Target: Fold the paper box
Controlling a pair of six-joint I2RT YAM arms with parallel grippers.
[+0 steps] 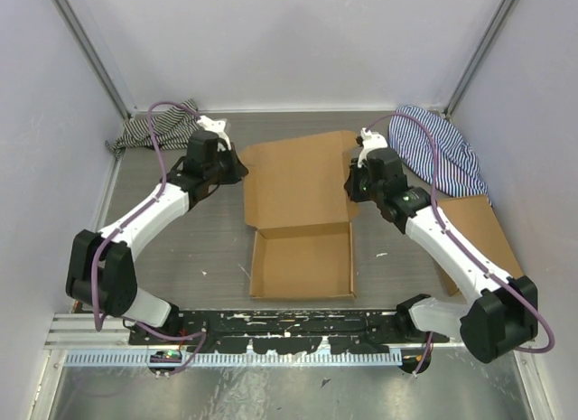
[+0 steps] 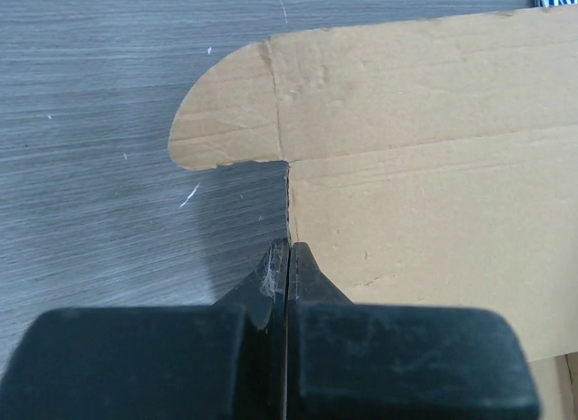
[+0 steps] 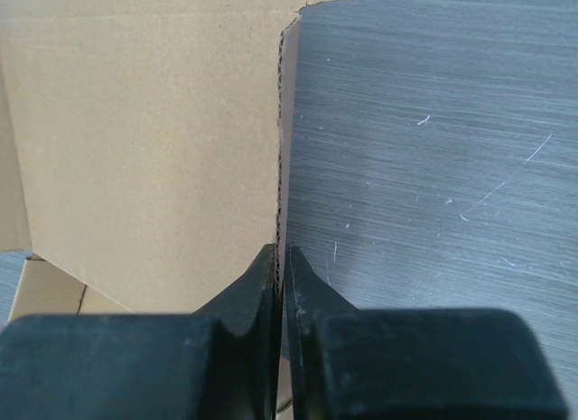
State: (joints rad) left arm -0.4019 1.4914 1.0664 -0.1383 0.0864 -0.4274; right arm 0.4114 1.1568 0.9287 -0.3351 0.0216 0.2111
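Note:
The paper box [image 1: 302, 262] is brown corrugated cardboard in the middle of the table, with a shallow tray at the near side. Its lid panel [image 1: 298, 181] extends away from the tray. My left gripper [image 1: 239, 172] is shut on the lid panel's left edge. In the left wrist view the gripper [image 2: 288, 250] pinches the panel [image 2: 424, 167] just below a rounded flap [image 2: 226, 122]. My right gripper [image 1: 352, 183] is slightly open around the panel's right edge. In the right wrist view the corrugated edge [image 3: 278, 167] runs straight into the slightly open gripper [image 3: 279, 253].
A striped cloth [image 1: 163, 126] lies at the back left and a blue striped cloth [image 1: 442, 149] at the back right. A flat brown cardboard rectangle [image 1: 483, 226] lies under the right arm. White walls enclose the table on three sides.

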